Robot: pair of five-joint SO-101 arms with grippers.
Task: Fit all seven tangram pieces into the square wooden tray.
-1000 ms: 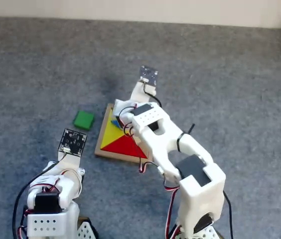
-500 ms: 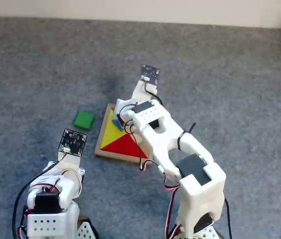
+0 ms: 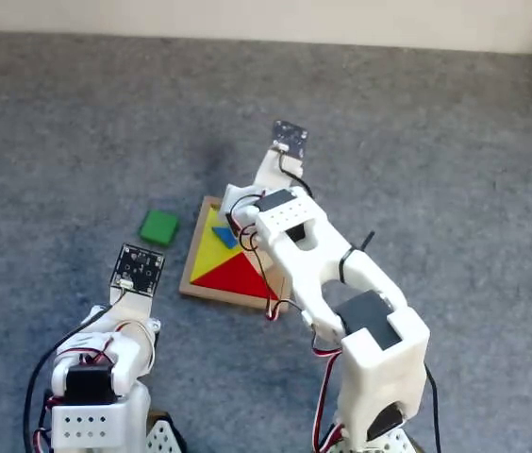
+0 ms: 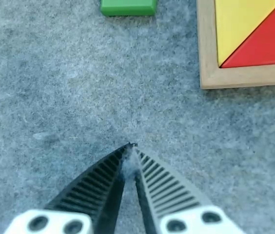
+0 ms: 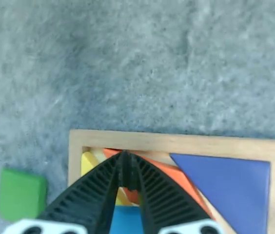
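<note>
Done: the tray (image 3: 217,294) holds a large yellow triangle (image 3: 207,257) and a red triangle (image 3: 240,276). The right wrist view adds an orange piece (image 5: 179,181), a dark blue triangle (image 5: 227,187) and a lighter blue piece (image 5: 127,220). I cannot count every seated piece.
Left: 1 green square (image 3: 159,226) lies outside on the tabletop (image 3: 436,142), so I judge the task late but unfinished.
Right claw (image 5: 124,157): pressed narrow with nothing between its jaws, its tips over the orange piece near a tray corner. The green square is off to one side of it, beyond the rim.
Left claw (image 4: 129,147): also closed tight and empty, low over bare tabletop. The green square is well ahead of its tips and the tray corner is ahead to the other side.
Green square's heading: flat, 4 equal sides, so no long axis. Its edges run roughly parallel to the tray rim.
Dark blue triangle's heading: its square corner sits in a tray corner, and its long edge slants across the tray toward the right claw.
</note>
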